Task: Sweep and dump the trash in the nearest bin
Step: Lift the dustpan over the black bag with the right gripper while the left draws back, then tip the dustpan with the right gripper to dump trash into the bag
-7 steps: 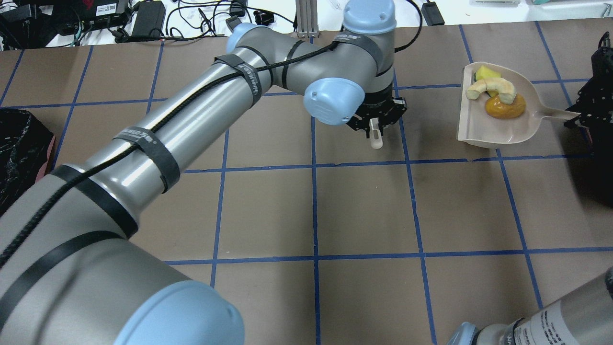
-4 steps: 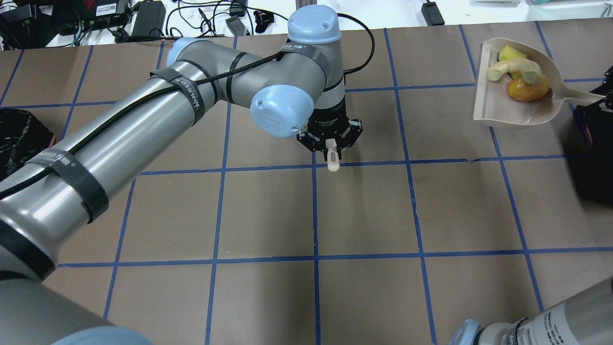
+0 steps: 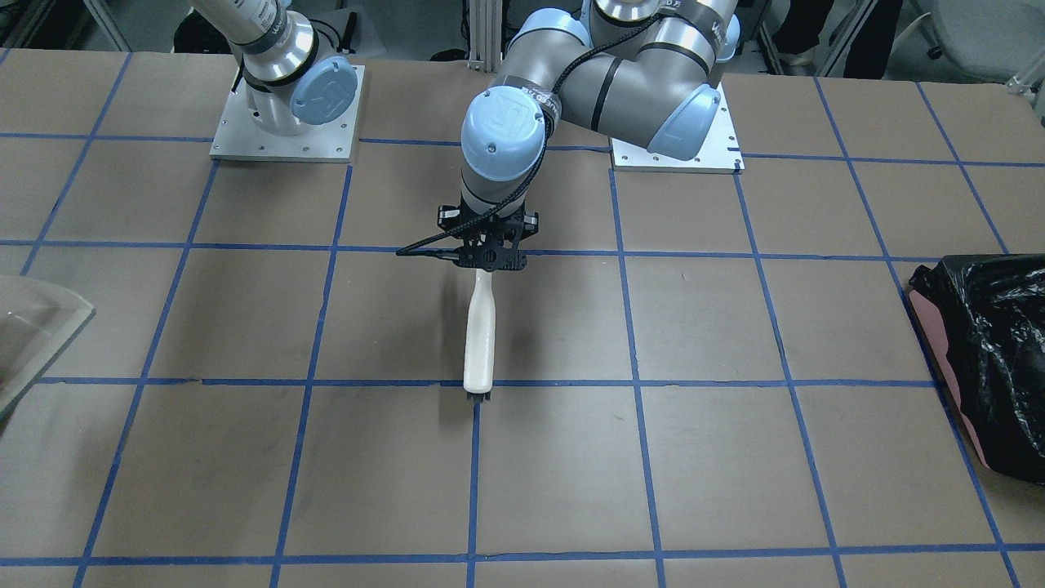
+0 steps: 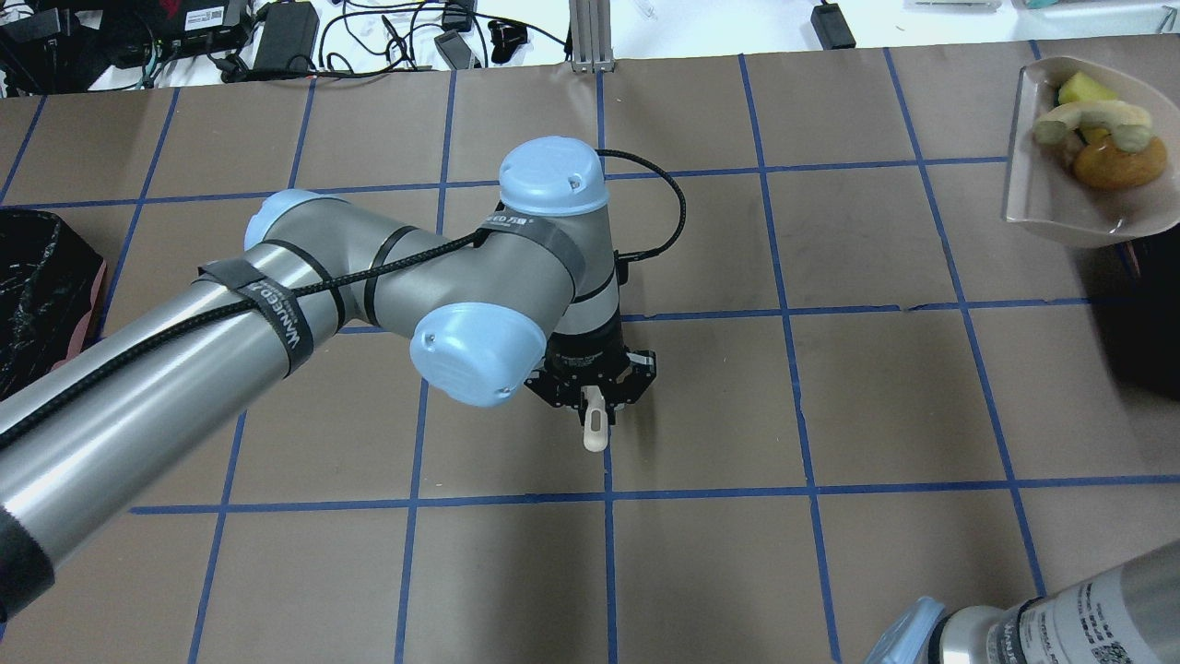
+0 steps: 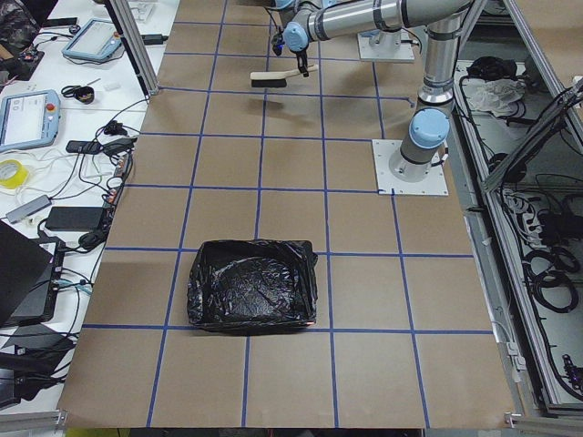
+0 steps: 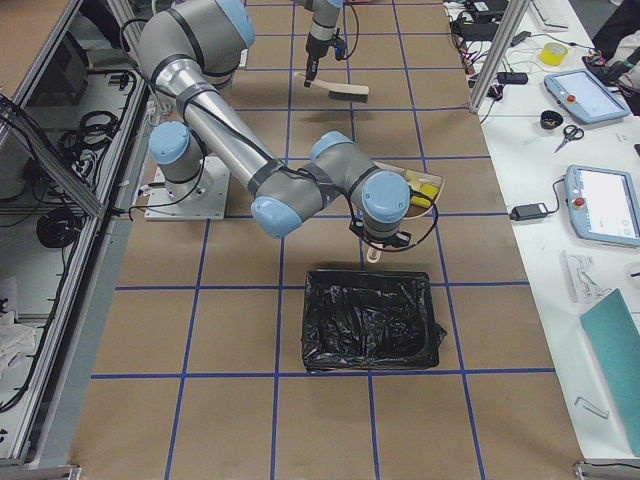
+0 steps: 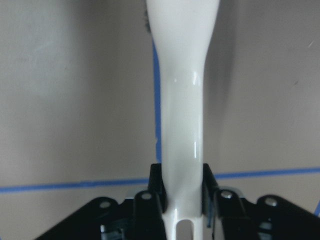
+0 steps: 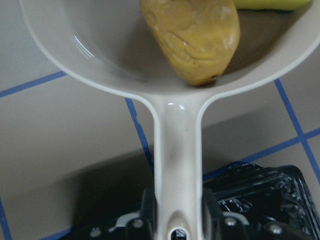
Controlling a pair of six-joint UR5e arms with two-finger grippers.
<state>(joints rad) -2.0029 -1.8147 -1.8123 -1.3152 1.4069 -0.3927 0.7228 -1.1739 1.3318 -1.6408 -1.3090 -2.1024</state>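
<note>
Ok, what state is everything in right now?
Left gripper: shut on the brush.
Brush: held by its handle, tilted.
Right gripper: shut on the dustpan.
Dustpan: held by its handle, loaded.
Trash: all three pieces in the dustpan.
Bin: open, bag-lined, no trash visible inside.
Pink bin: open, bag-lined.

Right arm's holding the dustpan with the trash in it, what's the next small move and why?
Probably bring the dustpan level over the black bin. The right pincer is shut on its handle, the trash lies in the pan, and the pan hangs above table with only the bin's corner under the handle, so tipping now would likely spill.
</note>
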